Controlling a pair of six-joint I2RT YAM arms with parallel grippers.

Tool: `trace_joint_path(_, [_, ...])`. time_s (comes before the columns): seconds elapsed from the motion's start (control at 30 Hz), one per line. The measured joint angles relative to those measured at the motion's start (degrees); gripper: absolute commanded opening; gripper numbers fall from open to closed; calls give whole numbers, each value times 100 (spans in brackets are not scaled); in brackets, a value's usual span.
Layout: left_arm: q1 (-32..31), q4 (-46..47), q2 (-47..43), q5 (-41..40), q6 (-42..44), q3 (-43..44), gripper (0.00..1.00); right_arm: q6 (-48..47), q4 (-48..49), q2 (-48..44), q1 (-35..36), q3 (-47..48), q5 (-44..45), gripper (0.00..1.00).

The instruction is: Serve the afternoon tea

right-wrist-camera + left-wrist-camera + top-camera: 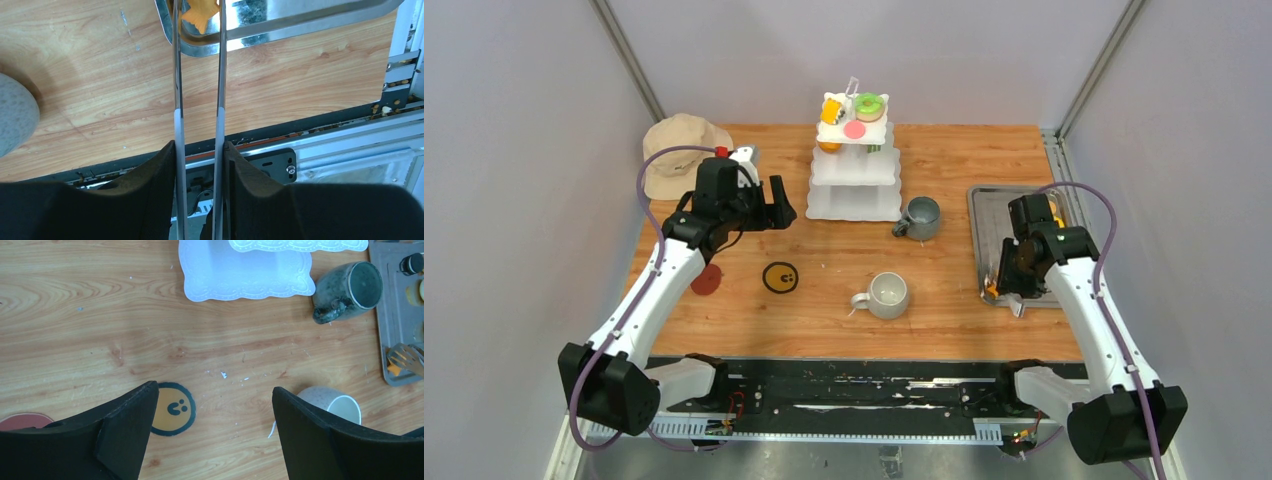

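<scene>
At the far left rear of the wooden tabletop (944,310): a beige fabric bucket hat (679,150), untouched. Just right of it, raised above the boards: the left jaws, black, spread wide apart and gripping nothing. Below them, flat on the wood: a dark red round disc (706,280) and, beside it to the right, a yellow round coaster (780,277) with a black rim and a smiley face.

At centre rear: a white three-tier scalloped stand (854,190), upright. On its top tier, close together: a yellow toy pastry (832,110), a green-pink toy donut (869,105) and a flat pink round piece (855,129). Under that tier's left edge, on the tier below: an orange piece (829,146).

Just right of the stand's base: a dark grey glazed mug (920,218), upright, handle to the left. Nearer, apart from it: a pale grey speckled mug (887,295), upright, handle also to the left.

At the right edge: a rectangular steel tray (986,215). Over its near left corner: the right jaws, clamped on the two arms of slim metal tongs (220,75). Tong tips on either side of an orange fish-shaped toy pastry (200,15), lying in that corner of the tray.
</scene>
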Motion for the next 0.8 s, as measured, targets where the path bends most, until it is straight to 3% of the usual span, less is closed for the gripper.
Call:
trace_joint_path(0.13, [0, -2, -2, 0, 0, -2, 88, 0, -61, -13, 0, 173, 175, 1])
trace_joint_path(0.47, [-2, -4, -15, -4, 2, 0, 88, -52, -162, -304, 0, 946, 857, 1])
trace_joint_path(0.8, [0, -4, -28, -11, 2, -2, 88, -177, -133, -323, 0, 1353, 999, 0])
